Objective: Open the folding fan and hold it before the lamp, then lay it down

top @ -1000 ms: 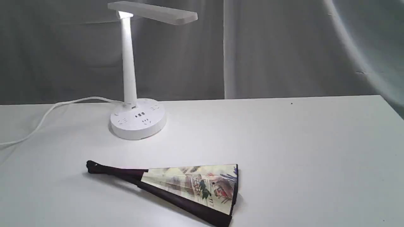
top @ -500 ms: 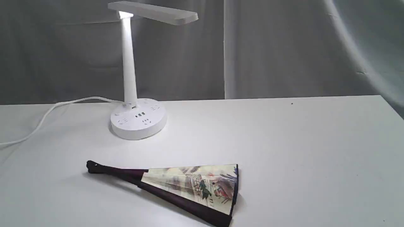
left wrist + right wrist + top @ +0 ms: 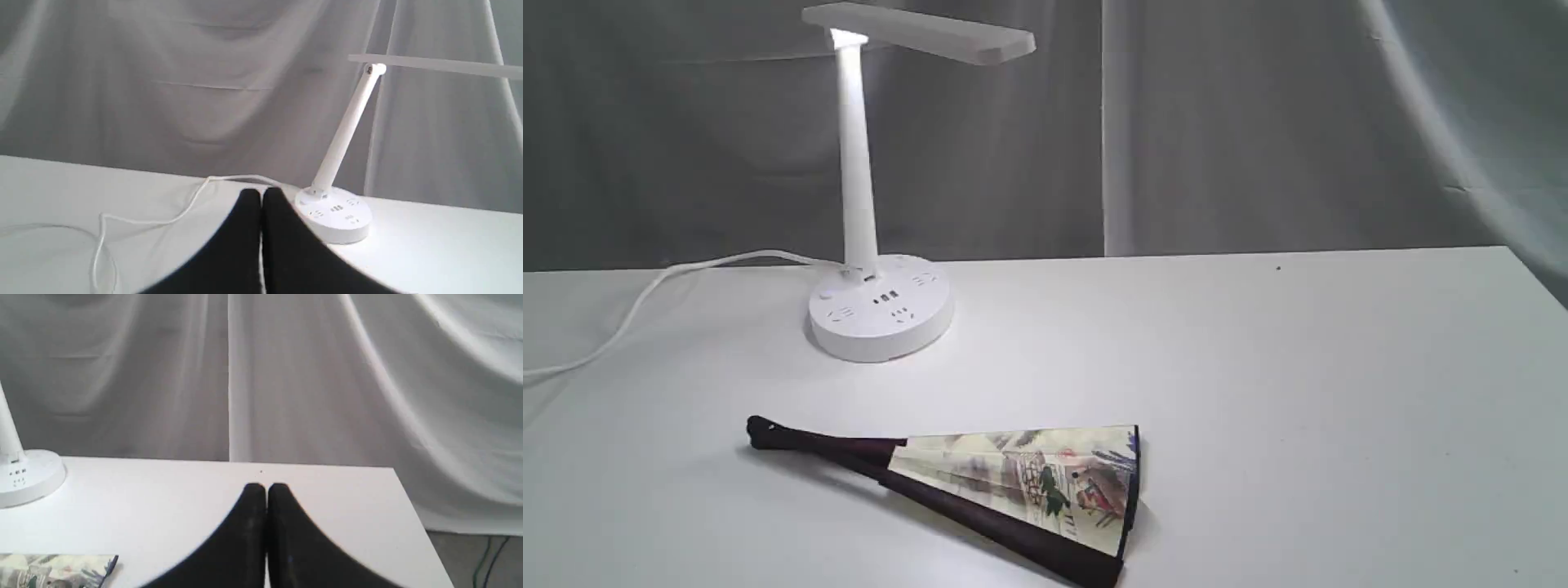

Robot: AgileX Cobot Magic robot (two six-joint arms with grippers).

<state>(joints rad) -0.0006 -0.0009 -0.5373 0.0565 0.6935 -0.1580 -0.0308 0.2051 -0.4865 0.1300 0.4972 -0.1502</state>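
A grey draped cloth (image 3: 1258, 122) hangs behind the white worktop (image 3: 1298, 392), and nothing across the scene has shifted since a second ago. The lamp (image 3: 858, 204) stands toward 10 o'clock on the worktop in the exterior view. Its slim stem is upright, its flat head reaches toward 3 o'clock, and there is a bright glow where stem meets head. The folding fan (image 3: 1029, 478) lies flat near 6 o'clock, at the front edge and well apart from the lamp's round base, in the same place and at the same spread as before. It is opened only to a narrow wedge, with the dark ribs' pivot pointing to 9 o'clock and the painted leaf to 3 o'clock. Nothing touches it. The lamp's white cord (image 3: 645, 302) trails off toward 9 o'clock, unmoved. The left claw (image 3: 261, 196) is clenched with its black jaws pressed together, empty, high up and out of the exterior view. The right claw (image 3: 266, 490) is likewise clenched on nothing, clear of the fan.
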